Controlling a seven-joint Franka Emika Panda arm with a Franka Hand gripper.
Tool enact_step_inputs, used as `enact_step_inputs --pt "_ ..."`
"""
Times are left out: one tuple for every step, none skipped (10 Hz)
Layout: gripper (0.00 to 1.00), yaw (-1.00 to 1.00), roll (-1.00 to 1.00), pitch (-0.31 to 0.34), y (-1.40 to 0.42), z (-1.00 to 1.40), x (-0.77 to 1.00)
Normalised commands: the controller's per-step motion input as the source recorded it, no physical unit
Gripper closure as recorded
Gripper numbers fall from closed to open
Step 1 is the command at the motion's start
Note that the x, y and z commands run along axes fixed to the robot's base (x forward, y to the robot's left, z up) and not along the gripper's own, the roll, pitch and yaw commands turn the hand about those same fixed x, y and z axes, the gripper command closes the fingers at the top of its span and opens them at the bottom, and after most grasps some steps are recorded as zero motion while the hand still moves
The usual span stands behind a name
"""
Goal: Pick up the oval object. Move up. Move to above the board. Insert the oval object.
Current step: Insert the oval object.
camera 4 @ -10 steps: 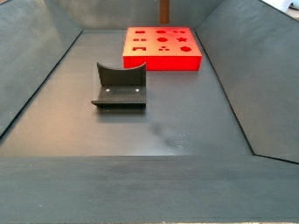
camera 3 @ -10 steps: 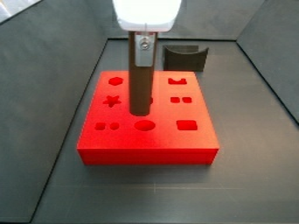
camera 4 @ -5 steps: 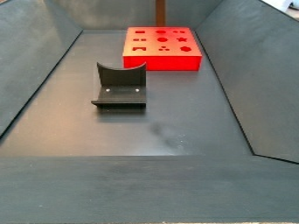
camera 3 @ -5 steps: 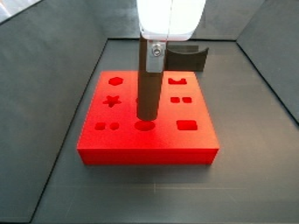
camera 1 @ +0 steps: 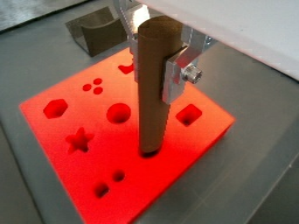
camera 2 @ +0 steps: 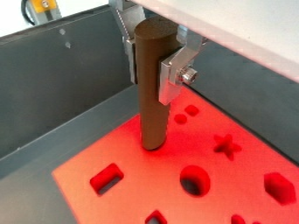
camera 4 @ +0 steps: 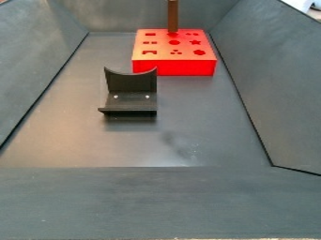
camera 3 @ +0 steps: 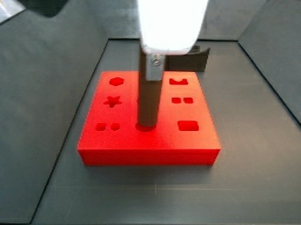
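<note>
My gripper (camera 1: 156,52) is shut on the oval object (camera 1: 153,92), a tall brown peg held upright between the silver fingers (camera 2: 177,74). The peg's lower end meets the top of the red-orange board (camera 3: 200,145) at the hole in the middle of its near row, in a side view (camera 3: 147,97). Both wrist views show the peg's foot at the board's surface (camera 2: 153,143). In a side view the peg (camera 4: 172,17) stands at the board's far edge (camera 4: 175,62). The gripper body (camera 3: 172,26) is right above the board.
The dark grey curved holder (camera 4: 128,92) stands on the floor apart from the board, also seen behind the board (camera 3: 198,58). Grey sloping walls (camera 4: 38,75) enclose the bin. The board has star, circle, hexagon and square holes (camera 1: 79,138).
The gripper has moved down and a little toward the board's near row with the peg. The peg's foot has dropped from above the board to the hole's mouth.
</note>
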Motion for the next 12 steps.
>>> enact_step_inputs --pt "1.00 -0.06 0.00 0.099 0.04 0.00 0.31" --pt "1.00 0.00 0.00 0.037 0.00 0.00 0.13" --pt "1.00 0.00 0.09 0.000 -0.10 -0.01 0.00" --pt "1.00 0.00 0.05 0.000 -0.06 0.00 0.00" --pt "1.00 0.00 0.01 0.000 0.00 -0.01 -0.03" --pt "1.00 0.00 0.00 -0.004 -0.03 -0.07 -0.06" --pt "1.00 0.00 0.00 -0.020 0.00 -0.01 0.00" --pt "1.00 0.00 0.07 0.000 0.00 -0.24 -0.05" --pt "1.00 0.00 0.09 0.000 0.00 -0.31 -0.09" --pt "1.00 0.00 0.00 0.000 0.00 -0.06 0.00" --pt "1.00 0.00 0.00 0.000 0.00 -0.06 0.00" --pt "1.00 0.00 0.16 0.000 0.00 -0.12 0.00"
